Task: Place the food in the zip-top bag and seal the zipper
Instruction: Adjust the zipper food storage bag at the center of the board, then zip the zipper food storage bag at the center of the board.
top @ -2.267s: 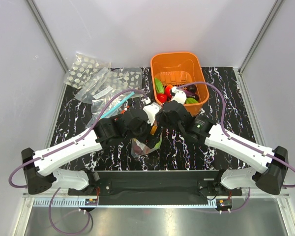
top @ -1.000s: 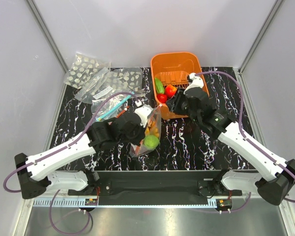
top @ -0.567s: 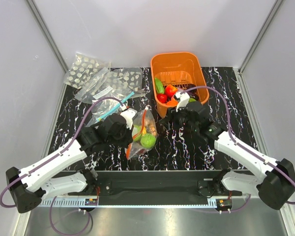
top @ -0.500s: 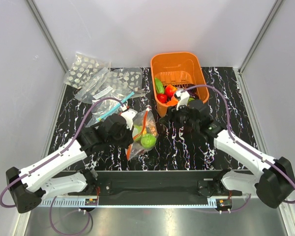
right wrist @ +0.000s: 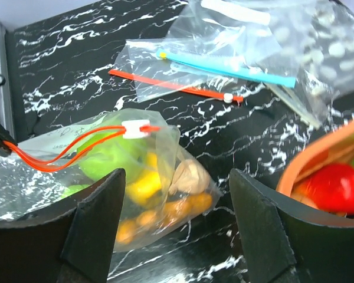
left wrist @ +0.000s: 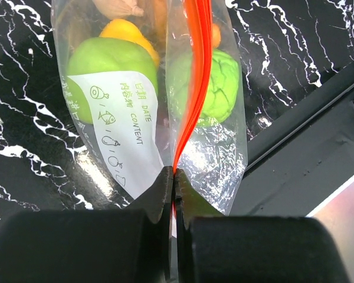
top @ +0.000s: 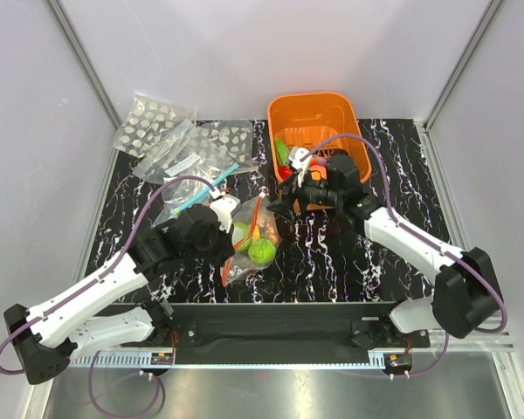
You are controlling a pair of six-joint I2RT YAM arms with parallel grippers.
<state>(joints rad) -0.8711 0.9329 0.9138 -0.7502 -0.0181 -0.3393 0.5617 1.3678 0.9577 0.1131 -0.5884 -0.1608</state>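
Zip-top bag (top: 251, 237): lies on the black marbled bench (top: 402, 175), centre-left, between the two arms. White printed label (left wrist: 121, 124) on one face.

Zipper (left wrist: 192, 88): red-orange strip runs along the bag's mouth. In the right wrist view its two halves stand apart in a narrow loop beside the white slider (right wrist: 135, 128), so the mouth is not sealed there.

Food in the bag: a green apple (left wrist: 109, 59), a second, ridged green piece (left wrist: 215, 82), a yellow piece (right wrist: 143, 186), small orange pieces (right wrist: 165, 212) and one pale beige piece (right wrist: 186, 174).

Left claw (left wrist: 173, 183): fully closed, pinching the zipper partway along.

Right claw (right wrist: 176, 177): jaws wide apart, nothing between them. It hangs above the bench, between the bag and the orange basket (top: 323, 109), fingers pointing toward the bag.

Basket: at the back of the bench, right of centre. It holds more food, including a red tomato (right wrist: 336, 183) and a green cucumber (top: 282, 150).

Back left: a blue-strip bag (top: 201, 188), close to the task bag, and white-dotted bags (top: 157, 122) further back.
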